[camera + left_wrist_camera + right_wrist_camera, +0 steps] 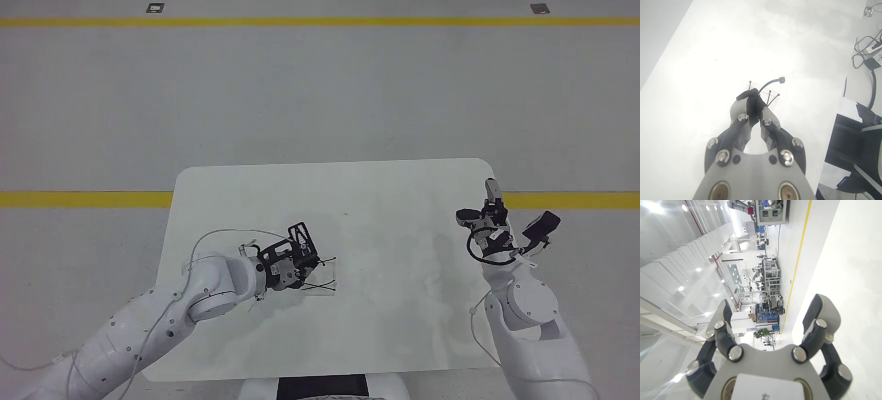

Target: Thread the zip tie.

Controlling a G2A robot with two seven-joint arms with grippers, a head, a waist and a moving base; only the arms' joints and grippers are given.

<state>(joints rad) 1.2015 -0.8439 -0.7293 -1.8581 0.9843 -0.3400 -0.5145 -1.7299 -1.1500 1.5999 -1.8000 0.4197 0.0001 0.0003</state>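
Left pincer (753, 95) clamps curved black plastic zip tie (767, 84); loose black ties (769, 97) beside, left-of-centre on white worktop (400, 330). My right pincer (770, 300) gapes empty. Grey floor (300, 100) around.

The white table (400, 300) has rounded corners and a plain, pale top. Left of its middle, 3 thin black zip ties (774, 99) lie close together on a small clear sheet (764, 92). The sheet rests flat on the surface.
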